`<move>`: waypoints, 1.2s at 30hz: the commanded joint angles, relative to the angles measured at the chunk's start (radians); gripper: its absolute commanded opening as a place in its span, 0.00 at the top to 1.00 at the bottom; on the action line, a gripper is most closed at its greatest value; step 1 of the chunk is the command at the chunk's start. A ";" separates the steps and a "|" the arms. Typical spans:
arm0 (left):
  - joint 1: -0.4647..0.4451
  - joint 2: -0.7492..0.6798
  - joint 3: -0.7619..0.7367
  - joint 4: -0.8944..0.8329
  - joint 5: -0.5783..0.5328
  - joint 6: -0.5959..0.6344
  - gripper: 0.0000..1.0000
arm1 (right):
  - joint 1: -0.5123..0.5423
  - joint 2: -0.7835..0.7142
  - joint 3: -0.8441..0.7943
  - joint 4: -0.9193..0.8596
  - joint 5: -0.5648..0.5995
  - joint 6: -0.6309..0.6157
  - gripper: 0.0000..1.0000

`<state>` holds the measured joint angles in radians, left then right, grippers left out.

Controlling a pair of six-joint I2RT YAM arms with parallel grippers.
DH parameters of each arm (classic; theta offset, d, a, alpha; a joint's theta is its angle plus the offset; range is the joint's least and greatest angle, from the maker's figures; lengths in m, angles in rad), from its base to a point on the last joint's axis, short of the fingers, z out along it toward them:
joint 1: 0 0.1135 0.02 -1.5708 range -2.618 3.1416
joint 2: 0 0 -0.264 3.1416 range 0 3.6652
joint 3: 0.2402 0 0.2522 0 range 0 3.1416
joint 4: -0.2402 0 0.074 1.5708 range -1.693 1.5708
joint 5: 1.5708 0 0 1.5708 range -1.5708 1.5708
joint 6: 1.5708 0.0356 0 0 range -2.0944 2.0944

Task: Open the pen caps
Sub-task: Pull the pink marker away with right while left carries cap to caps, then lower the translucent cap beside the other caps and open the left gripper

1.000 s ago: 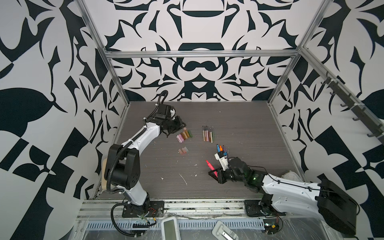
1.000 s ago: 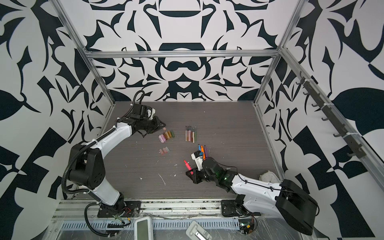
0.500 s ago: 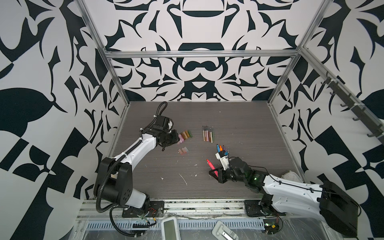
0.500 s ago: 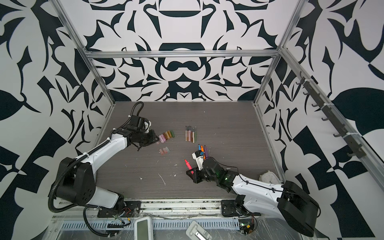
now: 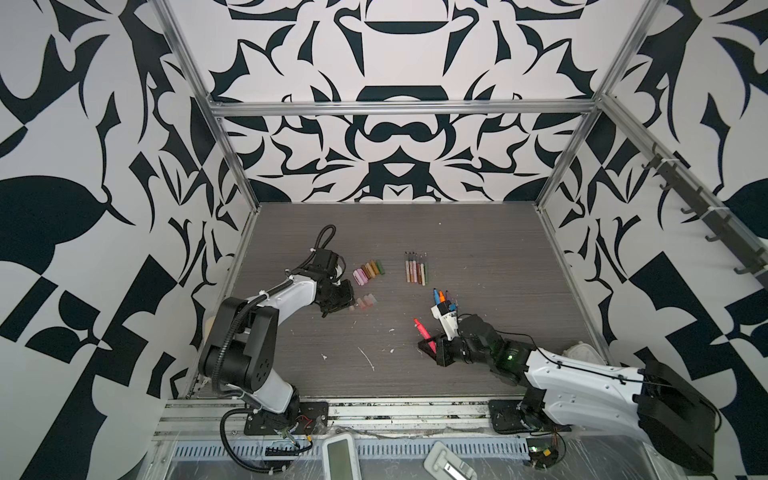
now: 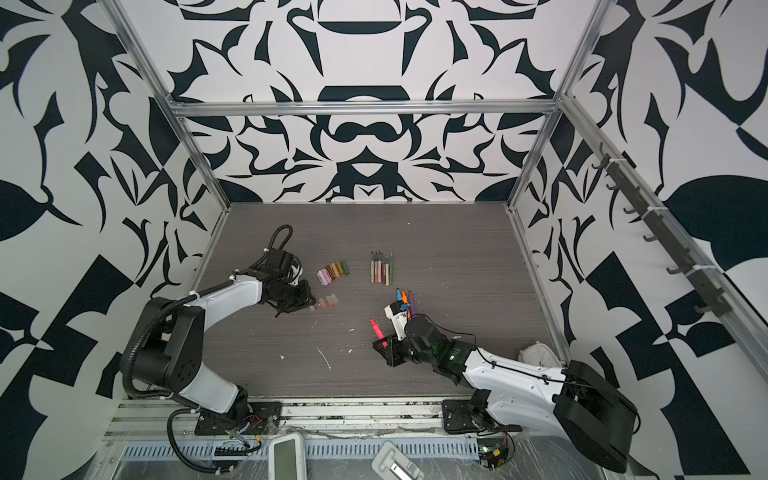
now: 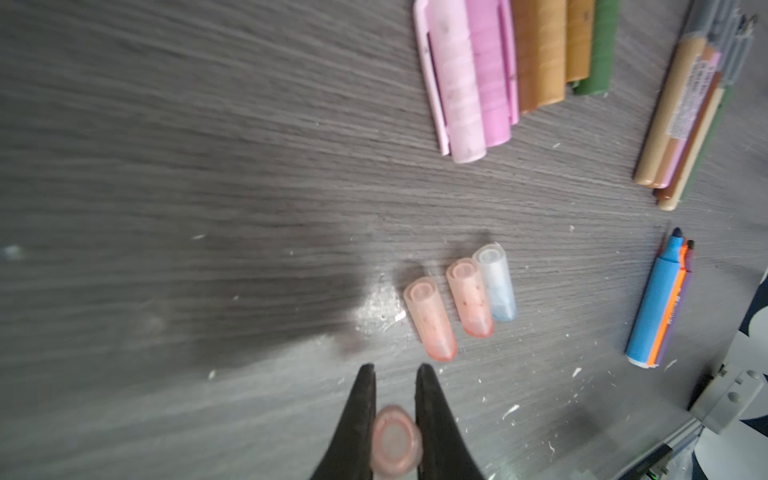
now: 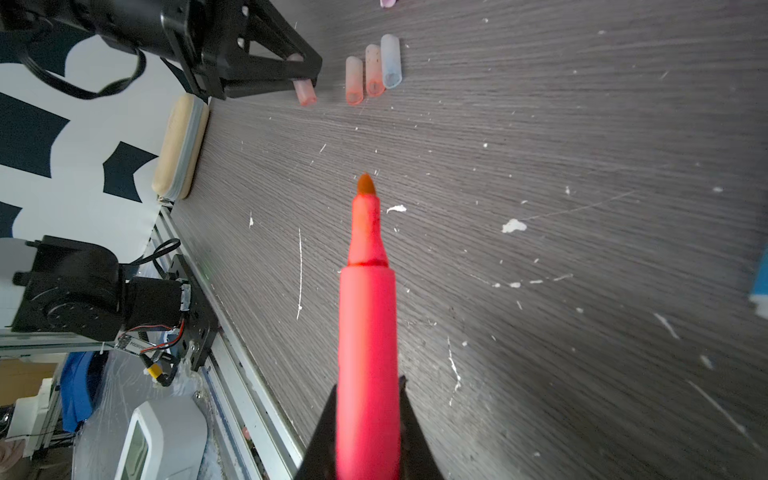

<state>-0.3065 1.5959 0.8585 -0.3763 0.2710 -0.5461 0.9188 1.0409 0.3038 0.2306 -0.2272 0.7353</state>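
Observation:
My left gripper [image 7: 395,370] is shut on a translucent pink pen cap [image 7: 392,442], low over the table just left of three loose translucent caps [image 5: 365,301], two pink and one blue [image 7: 496,282]. A row of pink, brown, gold and green caps [image 5: 368,272] lies further back. My right gripper [image 8: 368,384] is shut on an uncapped bright pink pen [image 8: 368,316], [image 5: 423,330], its tip pointing up and away. Several thin pens [image 5: 415,270] and the blue, orange and purple thick pens [image 5: 442,297] lie uncapped mid-table.
A beige pad [image 8: 180,145] lies at the table's left edge by the left arm's base. A white object [image 5: 582,353] sits at the right edge. White flecks dot the grey wooden table [image 5: 478,249]. A white handheld device [image 5: 338,455] rests in front of the rail.
My left gripper has come forward from beside the back row of caps to beside the three translucent caps, still holding the pink cap. The right arm has stayed put with the pen.

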 commanded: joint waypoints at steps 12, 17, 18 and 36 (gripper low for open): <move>0.009 0.059 -0.043 0.103 0.087 -0.061 0.94 | -0.004 0.010 0.014 0.002 0.011 0.012 1.00; 0.009 0.072 -0.054 0.120 0.090 -0.073 0.91 | -0.006 0.016 0.017 0.001 0.011 0.013 1.00; 0.009 0.072 -0.055 0.122 0.089 -0.075 0.90 | -0.005 0.016 0.017 0.001 0.010 0.013 1.00; 0.020 0.049 -0.059 0.111 0.086 -0.086 0.68 | -0.006 0.023 0.020 0.001 0.008 0.013 1.00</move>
<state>-0.2920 1.6524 0.8169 -0.2428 0.3695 -0.6300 0.9161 1.0576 0.3038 0.2211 -0.2272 0.7395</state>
